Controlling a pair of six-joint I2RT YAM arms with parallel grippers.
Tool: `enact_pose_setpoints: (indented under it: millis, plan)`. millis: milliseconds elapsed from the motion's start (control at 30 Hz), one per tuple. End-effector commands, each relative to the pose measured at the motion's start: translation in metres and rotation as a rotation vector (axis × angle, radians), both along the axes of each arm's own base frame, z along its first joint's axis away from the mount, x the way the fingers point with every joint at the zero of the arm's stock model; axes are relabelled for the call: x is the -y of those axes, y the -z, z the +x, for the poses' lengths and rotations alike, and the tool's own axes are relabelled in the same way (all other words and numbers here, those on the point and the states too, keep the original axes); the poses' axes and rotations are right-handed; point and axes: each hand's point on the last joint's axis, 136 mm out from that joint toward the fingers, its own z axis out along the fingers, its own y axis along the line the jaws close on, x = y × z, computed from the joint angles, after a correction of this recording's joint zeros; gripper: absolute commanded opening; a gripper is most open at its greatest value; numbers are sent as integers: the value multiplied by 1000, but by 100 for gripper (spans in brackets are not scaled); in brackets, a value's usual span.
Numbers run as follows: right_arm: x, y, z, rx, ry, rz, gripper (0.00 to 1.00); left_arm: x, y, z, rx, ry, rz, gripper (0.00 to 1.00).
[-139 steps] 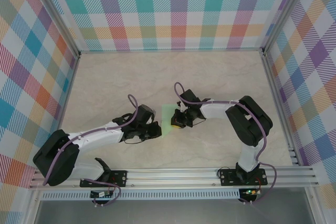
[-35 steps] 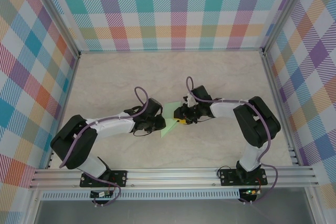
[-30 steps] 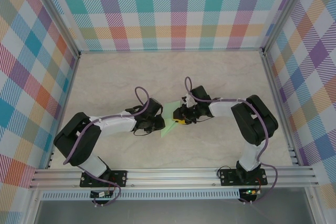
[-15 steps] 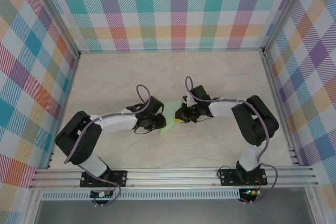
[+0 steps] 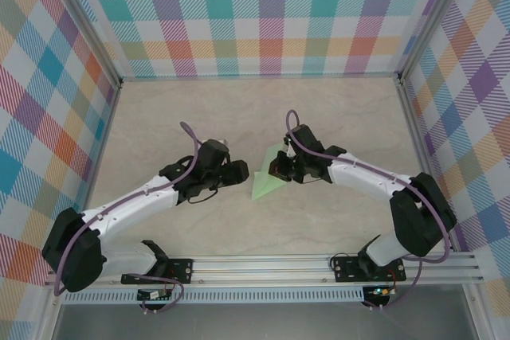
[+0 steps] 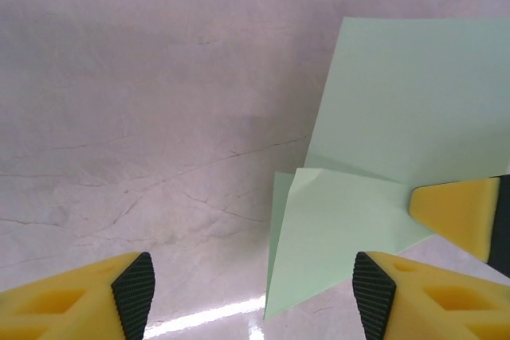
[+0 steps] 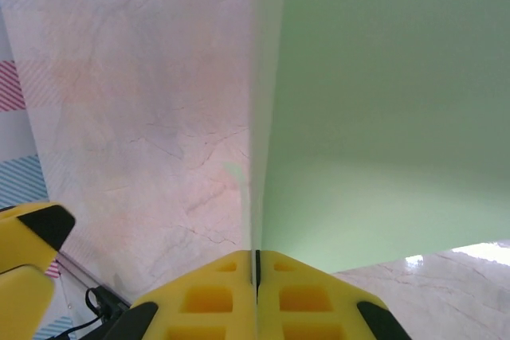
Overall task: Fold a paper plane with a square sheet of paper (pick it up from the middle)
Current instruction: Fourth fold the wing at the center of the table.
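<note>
Paper [image 7: 382, 117] pinched between right fingers [image 7: 207, 298]; left fingers [image 6: 72, 304] spread beside.

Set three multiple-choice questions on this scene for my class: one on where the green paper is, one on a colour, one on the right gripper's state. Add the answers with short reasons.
1. Where is the green sheet of paper?
A) against the far wall
B) between the left gripper and the right gripper
C) on the front rail

2. What colour are the left gripper's fingers?
A) yellow
B) red
C) white

3. The right gripper is:
A) wide open
B) shut on nothing
C) shut on the sheet

Answers:
1. B, the top view shows it there.
2. A, the left wrist view shows yellow.
3. C, the right wrist view shows it pinching the sheet's edge.
</note>
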Motion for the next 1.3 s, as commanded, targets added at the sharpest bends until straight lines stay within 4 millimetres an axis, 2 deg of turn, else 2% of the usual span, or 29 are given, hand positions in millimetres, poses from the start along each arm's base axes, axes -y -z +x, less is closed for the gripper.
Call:
enact_pose_setpoints:
  millis: [0,233,433,600,733,1000,1267]
  plan:
    - [8,9,0,-46,98,-110,5,-11,7,-3,27,15,36,71]
    - [8,29,3,-117,239,-132,5,17,12,-2,196,230,-22,73]
    - [15,41,1,-208,380,-137,6,24,21,0,294,286,-1,78]
    - [17,51,-3,-276,428,-158,5,39,34,-5,349,390,38,79]
    - [18,55,-6,-308,447,-163,5,56,47,-10,358,502,38,74]
    - [15,53,-6,-367,457,-124,5,74,66,-16,467,646,25,68]
    - [12,52,-5,-400,433,-109,6,87,76,-18,552,770,82,52]
